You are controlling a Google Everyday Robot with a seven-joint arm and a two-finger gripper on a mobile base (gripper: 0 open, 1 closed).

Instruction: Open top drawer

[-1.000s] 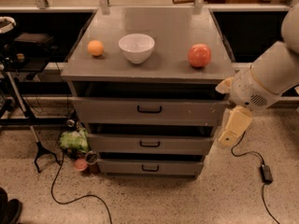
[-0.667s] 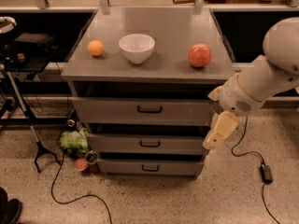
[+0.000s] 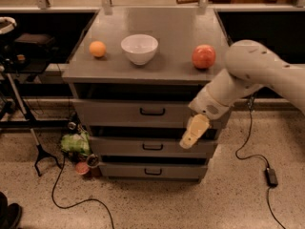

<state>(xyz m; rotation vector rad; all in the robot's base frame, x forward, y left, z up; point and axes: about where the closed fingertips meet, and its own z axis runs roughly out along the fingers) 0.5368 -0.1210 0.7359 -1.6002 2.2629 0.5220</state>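
Grey counter [image 3: 176,37] on speckled floor [image 3: 228,204]. On top, left to right: orange [image 3: 97,48], white bowl [image 3: 139,48], red apple [image 3: 204,57]. Directly beneath, top drawer [image 3: 114,112], black handle [image 3: 152,111] at centre. Tool [image 3: 194,131] low before the drawer's right end, right of the handle and apart from it; whether apart or together, cannot tell. Black cable [image 3: 251,152] trailing right, green bag [image 3: 75,142] at left.

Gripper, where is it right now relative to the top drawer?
In the camera view the gripper hangs in front of the lower right edge of the top drawer, well right of its black handle.
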